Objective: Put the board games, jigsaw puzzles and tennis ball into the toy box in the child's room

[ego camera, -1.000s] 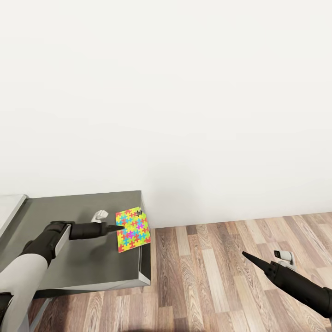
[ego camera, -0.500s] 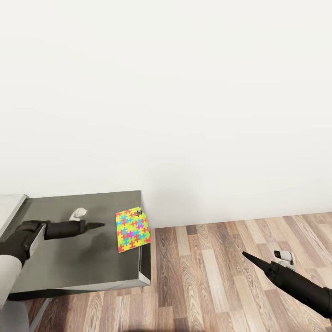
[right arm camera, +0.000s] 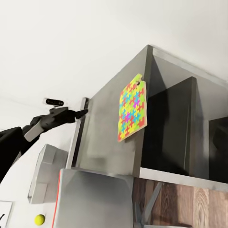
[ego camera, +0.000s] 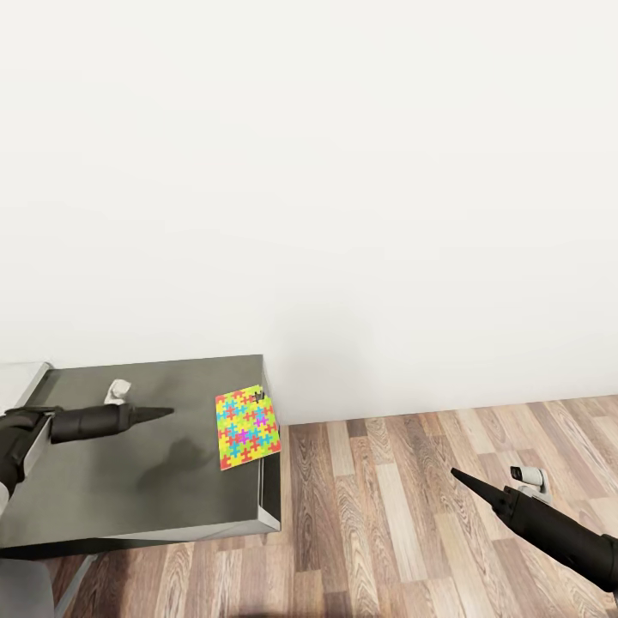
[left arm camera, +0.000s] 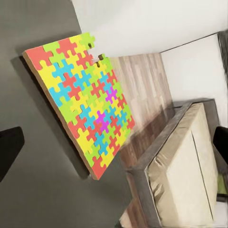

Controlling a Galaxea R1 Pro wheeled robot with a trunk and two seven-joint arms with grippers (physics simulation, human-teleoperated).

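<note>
Jigsaw puzzle (ego camera: 248, 427), a flat square board of bright yellow, red, blue and green interlocking pieces, lies on the dark olive-grey cabinet top (ego camera: 129, 481), at its right end with one corner just over the edge.

At the far left of the head view the black left arm reaches over this top, and the left claw (ego camera: 163, 412) hovers above the bare surface, well apart from the puzzle and pointing toward it. It holds nothing. In the left wrist view one black finger (left arm camera: 9, 145) sits at one edge of the picture and a dark shape at the opposite edge, so the claw looks spread. That view also shows the puzzle's thin brown edge flat on the top, with the beige mattress of the grey-framed bed (left arm camera: 183, 175) beyond it.

Right of the cabinet runs the wood-plank floor (ego camera: 386, 515) against a plain white wall (ego camera: 343, 172). Over the floor at the right hangs the black right claw (ego camera: 457, 474), tapering to a point. Whether it is spread or pressed together I cannot tell.

In the right wrist view a small yellow-green tennis ball (right arm camera: 40, 219) shows near a corner of the picture.
</note>
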